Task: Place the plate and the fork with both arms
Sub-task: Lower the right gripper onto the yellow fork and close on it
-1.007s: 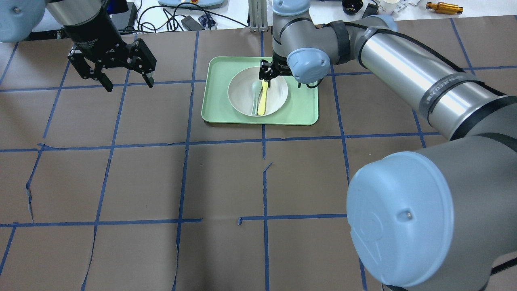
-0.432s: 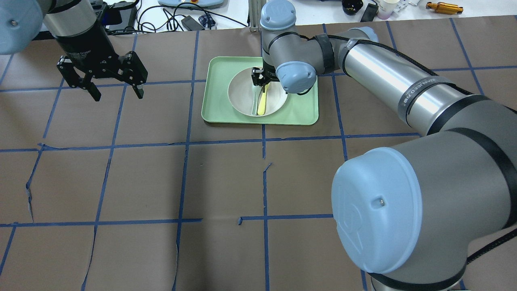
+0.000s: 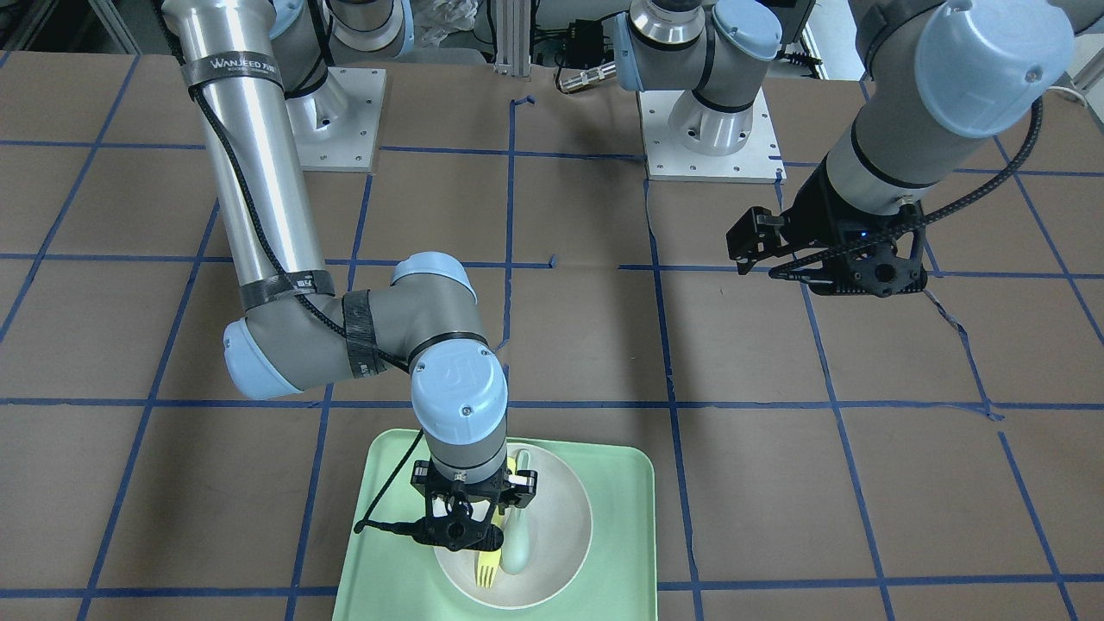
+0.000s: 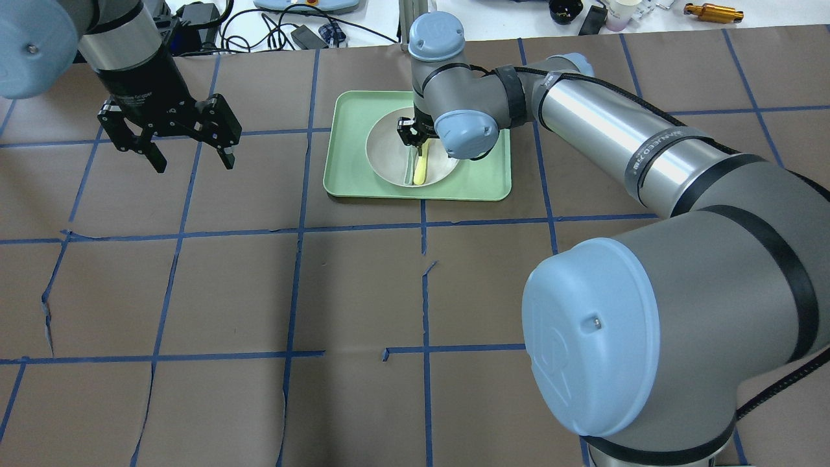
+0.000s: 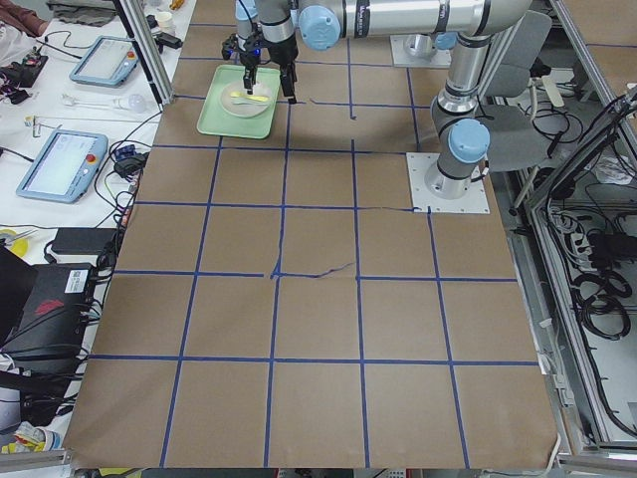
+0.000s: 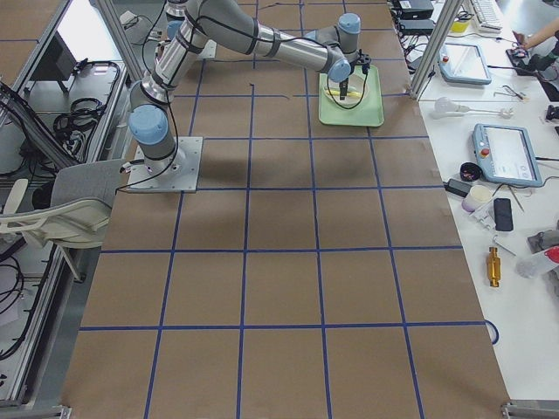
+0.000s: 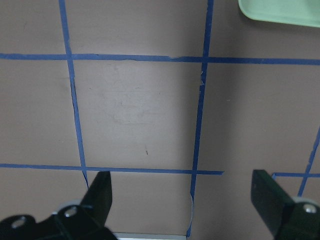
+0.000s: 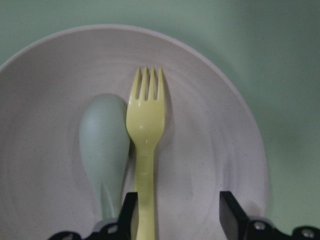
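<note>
The off-white plate (image 4: 386, 155) sits in the mint-green tray (image 4: 480, 181). The yellow fork (image 4: 420, 170) lies in the plate, next to a pale grey-green spoon (image 8: 105, 145). My right gripper (image 4: 415, 139) is open, low over the plate, pointing down. In the right wrist view its fingers (image 8: 230, 215) straddle the handle of the fork (image 8: 145, 130), which runs close to the left finger; the plate (image 8: 210, 150) fills the view. My left gripper (image 4: 193, 163) is open and empty above bare table, left of the tray. It also shows in the left wrist view (image 7: 182, 200).
The table is brown paper with a blue tape grid. Cables, a tablet and small items (image 4: 305, 32) lie along the far edge beyond the tray. A corner of the tray (image 7: 280, 12) shows in the left wrist view. The arm bases (image 3: 707, 129) stand on the robot's side.
My right gripper has moved left and down over the plate, onto the fork's handle end. My left gripper has shifted slightly back toward me and stays open.
</note>
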### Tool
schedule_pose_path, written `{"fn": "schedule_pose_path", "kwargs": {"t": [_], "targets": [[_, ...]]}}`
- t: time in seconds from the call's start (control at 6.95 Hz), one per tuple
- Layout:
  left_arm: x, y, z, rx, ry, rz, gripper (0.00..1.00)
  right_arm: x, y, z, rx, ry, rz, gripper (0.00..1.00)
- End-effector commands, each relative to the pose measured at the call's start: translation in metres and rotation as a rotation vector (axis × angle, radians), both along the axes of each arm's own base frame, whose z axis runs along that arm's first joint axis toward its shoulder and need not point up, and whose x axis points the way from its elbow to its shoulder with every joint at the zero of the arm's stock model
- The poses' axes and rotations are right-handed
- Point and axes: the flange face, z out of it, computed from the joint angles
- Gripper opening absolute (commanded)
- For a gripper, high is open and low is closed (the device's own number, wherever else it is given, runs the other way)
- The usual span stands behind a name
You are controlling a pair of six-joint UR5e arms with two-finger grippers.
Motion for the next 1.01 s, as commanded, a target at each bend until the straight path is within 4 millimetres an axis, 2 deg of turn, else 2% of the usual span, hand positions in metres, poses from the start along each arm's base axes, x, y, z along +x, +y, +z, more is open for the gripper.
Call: {"fn": "schedule_pose_path", "kwargs": {"t": [0.0, 0.29, 0.86], "targets": [[-0.0019, 0.0054, -0.0076, 0.01, 0.002, -0.002, 1.0, 0.0033, 0.0025, -0.0034, -0.001, 0.017, -0.008, 0.63], [-0.0087, 0.0108, -0.0109, 0.025, 0.011, -0.012, 1.0, 0.0041, 0.0029, -0.0046, 0.0, 0.02, -0.005, 0.63], [-0.0034, 0.0084, -0.0125, 0.02, 0.008, -0.006, 1.0, 0.0065, 0.0035, -0.0085, 0.005, 0.02, -0.002, 0.63]]}}
